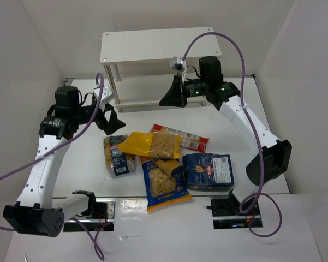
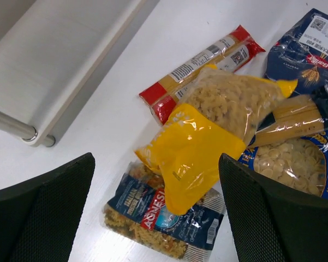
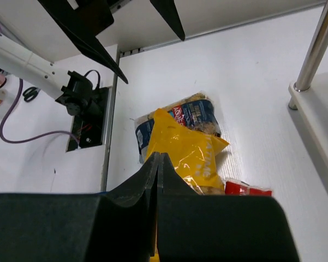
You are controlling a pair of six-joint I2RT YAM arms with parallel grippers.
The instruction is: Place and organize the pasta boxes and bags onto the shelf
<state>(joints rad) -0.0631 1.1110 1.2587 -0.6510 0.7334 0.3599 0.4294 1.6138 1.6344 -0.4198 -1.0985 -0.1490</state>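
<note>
Beside the shelf (image 1: 153, 46), our right gripper (image 3: 158, 158) is clenched on nothing; our left gripper (image 2: 156, 157) hangs wide open over the packs (image 1: 164, 161), heaped before the shelf. If we lift the yellow bag (image 2: 202, 136), it may drag the blue-labelled bag (image 2: 153, 215) beneath it.

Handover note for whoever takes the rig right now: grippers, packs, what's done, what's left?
Left gripper: open, empty, at the pile's left.
Right gripper: shut, empty, by the shelf.
Packs: yellow bag, blue-labelled bag, spaghetti packet, blue pack and yellow-blue pack lie heaped on the table.
Done: no pack shows on the shelf.
Left: shelve and arrange them all.
</note>
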